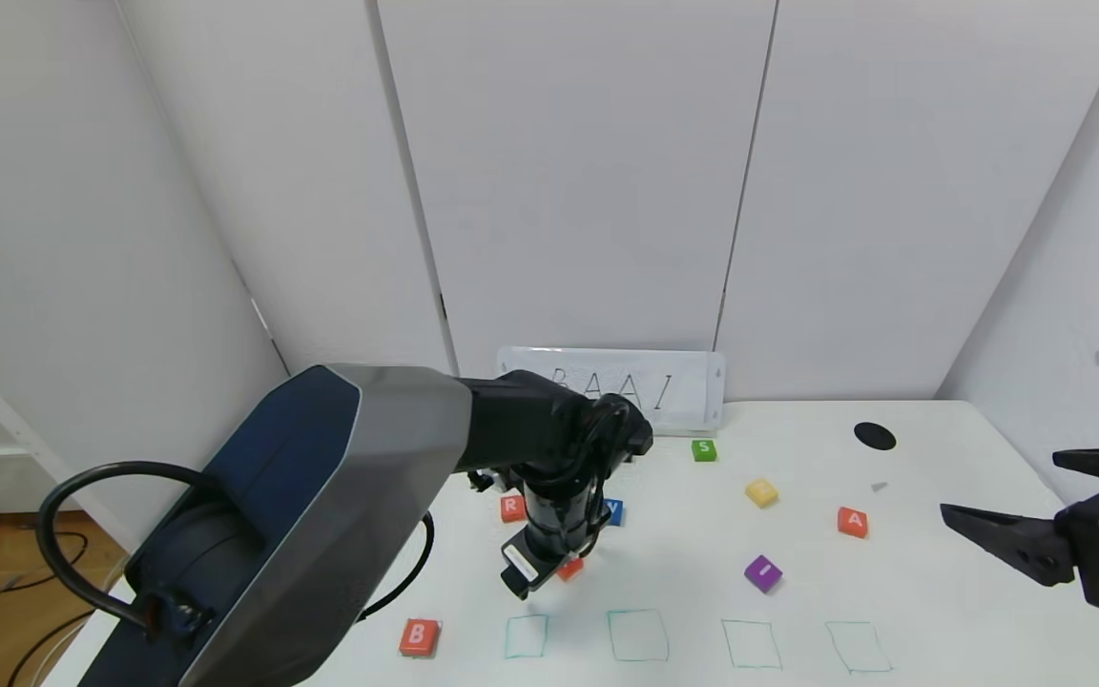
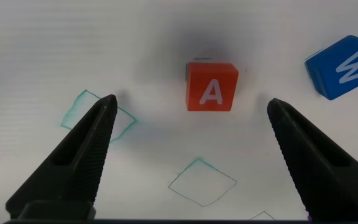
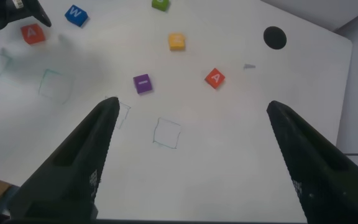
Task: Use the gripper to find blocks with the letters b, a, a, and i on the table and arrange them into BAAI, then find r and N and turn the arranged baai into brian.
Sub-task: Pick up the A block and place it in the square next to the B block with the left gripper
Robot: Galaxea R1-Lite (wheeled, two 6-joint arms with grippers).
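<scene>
My left gripper [image 1: 549,563] points down at the white table [image 1: 941,611], open, and straddles an orange-red A block [image 2: 211,87] just beyond its fingertips [image 2: 104,115]. In the head view the arm half hides that block [image 1: 570,570]. The B block [image 1: 419,636] lies at the front left, beside a row of teal squares [image 1: 638,636]. The R block [image 1: 512,508] sits behind the left arm. A second A [image 1: 852,522] and the purple I [image 1: 763,573] lie to the right. My right gripper [image 1: 999,484] hovers open and empty at the right edge. No N is readable.
A blue W block [image 1: 614,511], a green S block [image 1: 703,450] and a yellow block [image 1: 761,492] with an unreadable letter lie mid-table. A black hole [image 1: 875,436] is at the back right. A BAAI sign [image 1: 611,389] leans on the wall.
</scene>
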